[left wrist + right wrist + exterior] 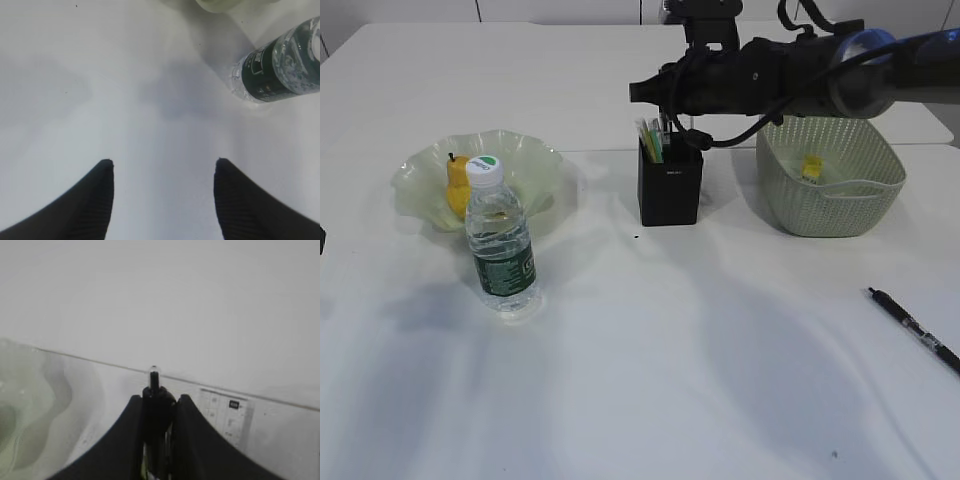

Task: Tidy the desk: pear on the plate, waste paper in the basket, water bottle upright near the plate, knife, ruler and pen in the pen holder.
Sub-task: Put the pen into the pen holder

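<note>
the right gripper, shut on a dark pen-like item, hangs over the pen holder. pear on plate, water bottle upright beside it, waste paper in basket. a pen lies on the desk, well right of it; the left gripper gapes empty.

No wording can be made out — the water bottle carries a dark green label with print too small to read, and the pen holder bears a tiny illegible white mark.
</note>
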Tool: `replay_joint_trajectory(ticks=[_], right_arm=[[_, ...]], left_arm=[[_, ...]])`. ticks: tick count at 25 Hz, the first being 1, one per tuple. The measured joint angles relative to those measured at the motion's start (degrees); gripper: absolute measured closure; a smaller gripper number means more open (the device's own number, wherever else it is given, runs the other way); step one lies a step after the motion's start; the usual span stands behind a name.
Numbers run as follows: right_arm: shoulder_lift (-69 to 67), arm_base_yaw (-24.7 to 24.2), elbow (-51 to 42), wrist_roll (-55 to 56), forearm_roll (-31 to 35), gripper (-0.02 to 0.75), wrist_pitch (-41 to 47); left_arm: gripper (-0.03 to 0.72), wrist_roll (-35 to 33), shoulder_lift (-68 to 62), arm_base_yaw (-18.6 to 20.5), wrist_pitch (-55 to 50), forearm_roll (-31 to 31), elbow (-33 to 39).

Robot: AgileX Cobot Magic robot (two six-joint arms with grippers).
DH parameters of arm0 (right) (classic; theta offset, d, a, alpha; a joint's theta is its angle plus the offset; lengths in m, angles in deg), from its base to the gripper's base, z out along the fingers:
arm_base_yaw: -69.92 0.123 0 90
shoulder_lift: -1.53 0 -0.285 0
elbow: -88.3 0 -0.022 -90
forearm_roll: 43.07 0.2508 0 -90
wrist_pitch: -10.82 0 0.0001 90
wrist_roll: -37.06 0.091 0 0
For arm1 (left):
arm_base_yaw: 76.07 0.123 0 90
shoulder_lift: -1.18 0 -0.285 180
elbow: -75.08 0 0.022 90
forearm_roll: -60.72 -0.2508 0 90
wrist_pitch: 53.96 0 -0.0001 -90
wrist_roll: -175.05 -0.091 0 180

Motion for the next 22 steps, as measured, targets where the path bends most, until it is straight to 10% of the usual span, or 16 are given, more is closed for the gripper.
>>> replay_joint_trajectory(ticks=[13, 22], right_arm=[[-0.2, 0.0, 0.0, 0.0, 1.2, 0.448, 5.3], [9.4, 0.0, 1.9, -1.0, 2.2, 0.443, 28.9]], left_arm=[[0.241, 0.0, 0.0, 0.0, 0.0, 0.0, 0.0], [0.241, 0.0, 0.0, 0.0, 0.0, 0.0, 0.0]])
